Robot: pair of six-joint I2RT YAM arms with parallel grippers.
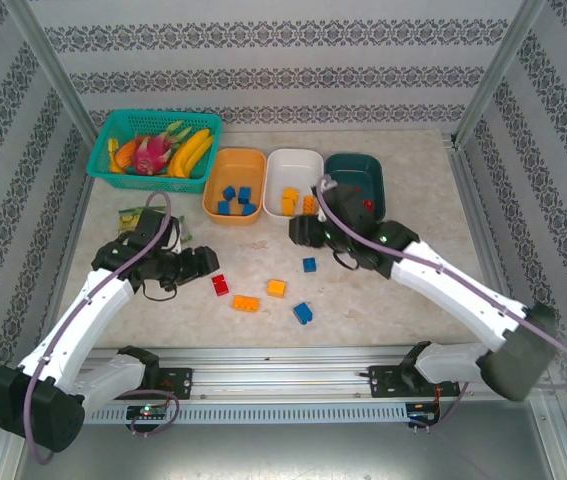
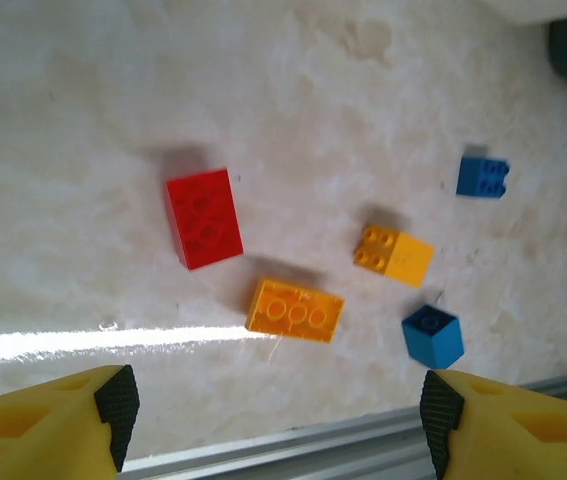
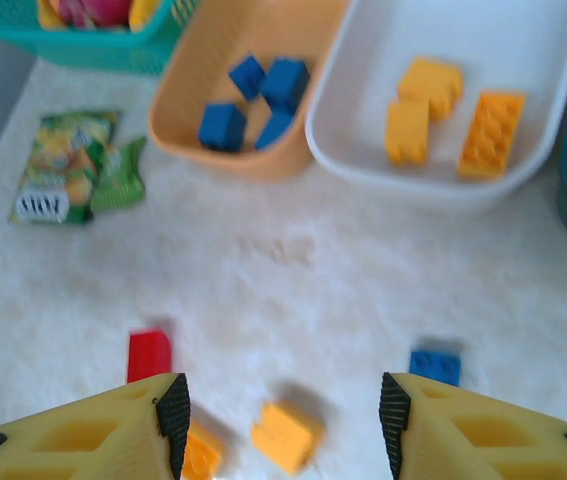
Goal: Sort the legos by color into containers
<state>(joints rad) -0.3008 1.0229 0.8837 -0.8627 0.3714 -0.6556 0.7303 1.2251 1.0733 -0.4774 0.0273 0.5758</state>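
Left wrist view puts the long orange brick (image 2: pixel 294 310) straight ahead of the left gripper (image 2: pixel 278 425), near it and centred between its spread, empty fingers. The brick's long axis runs almost along the line from finger to finger, so I judge a wrist turn is needed to pinch its narrow width. The red brick (image 2: pixel 203 218) lies farther ahead, toward the left finger, with its long axis pointing roughly away.

The right gripper (image 3: pixel 283 420), also spread and empty, hangs nearer the trays, so the left arm is the closer one.

Counted:
- **Trays:** three.
  - The orange tray (image 1: pixel 235 165) holds four blue bricks (image 3: pixel 285 82).
  - The white tray (image 1: pixel 298 170) holds three orange-yellow bricks.
  - The teal tray (image 1: pixel 355 170) holds red ones I cannot count.
- **Loose on the table (image 1: pixel 413 290):** five bricks, namely two orange-yellow, two blue and one red.
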